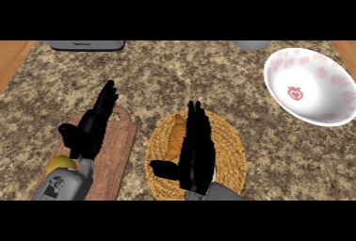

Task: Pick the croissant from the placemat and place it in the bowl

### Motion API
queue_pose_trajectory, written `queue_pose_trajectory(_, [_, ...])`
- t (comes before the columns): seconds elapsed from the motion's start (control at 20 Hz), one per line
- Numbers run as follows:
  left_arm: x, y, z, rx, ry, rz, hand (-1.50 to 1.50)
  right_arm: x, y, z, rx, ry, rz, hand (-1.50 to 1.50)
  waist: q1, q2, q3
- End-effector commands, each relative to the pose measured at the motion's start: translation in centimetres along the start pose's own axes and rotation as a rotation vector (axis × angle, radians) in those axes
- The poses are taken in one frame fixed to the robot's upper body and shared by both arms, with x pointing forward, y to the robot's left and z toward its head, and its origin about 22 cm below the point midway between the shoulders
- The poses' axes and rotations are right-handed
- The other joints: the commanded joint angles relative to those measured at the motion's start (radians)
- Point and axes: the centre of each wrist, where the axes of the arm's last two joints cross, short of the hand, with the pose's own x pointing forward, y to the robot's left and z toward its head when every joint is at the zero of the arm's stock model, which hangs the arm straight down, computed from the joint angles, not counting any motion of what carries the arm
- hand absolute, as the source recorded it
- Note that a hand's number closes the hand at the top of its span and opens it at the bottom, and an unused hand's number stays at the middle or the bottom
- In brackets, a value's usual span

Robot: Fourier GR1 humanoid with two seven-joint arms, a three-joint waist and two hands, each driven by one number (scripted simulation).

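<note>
A golden croissant (175,139) lies on the round woven placemat (230,155) at the lower middle, mostly hidden by my right hand (196,155). That hand hovers over it, open, fingers straight and pointing away, thumb out to the left. The white bowl (313,87) with red strawberry marks stands at the right, well apart from the placemat. My left hand (90,127) is open over the wooden cutting board (115,160) at the left, fingers up.
A yellow object (60,163) peeks from under the left forearm on the cutting board. A grey appliance (87,45) sits at the far edge, and a grey rounded item (250,44) at the top right. Wooden strips border the speckled counter on both sides.
</note>
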Motion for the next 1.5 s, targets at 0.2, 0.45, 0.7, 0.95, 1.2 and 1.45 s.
queue_pose_trajectory(0.2, [-0.4,0.0,0.5,0.002,-0.006,0.003,0.0,-1.8,1.7,-0.3,-0.039,0.205,-0.091,-1.5,0.0,0.001,0.0])
queue_pose_trajectory(0.45, [-0.8,0.4,-0.5,0.015,0.003,-0.001,0.0,-2.6,2.5,-1.9,-0.051,0.234,-0.005,-1.5,-0.006,0.003,0.0])
queue_pose_trajectory(0.7, [-0.5,0.6,1.1,0.013,0.008,-0.004,0.0,-4.3,3.5,-2.7,-0.06,0.303,0.11,-1.5,0.004,0.001,0.0])
queue_pose_trajectory(0.95, [-0.7,1.1,0.1,-0.017,0.009,-0.016,0.0,-4.7,4.4,-2.5,-0.014,0.311,0.098,-1.5,0.007,0.005,0.0])
queue_pose_trajectory(1.2, [0.1,-0.5,-0.2,-0.01,-0.002,-0.005,0.0,-3.8,5.2,-2.2,0.102,0.197,0.206,1.5,0.008,0.004,0.001])
queue_pose_trajectory(1.45, [0.3,1.8,-1.2,0.011,0.007,-0.008,0.0,-4.0,5.6,-2.4,0.136,0.148,0.234,1.5,0.005,0.004,0.0])
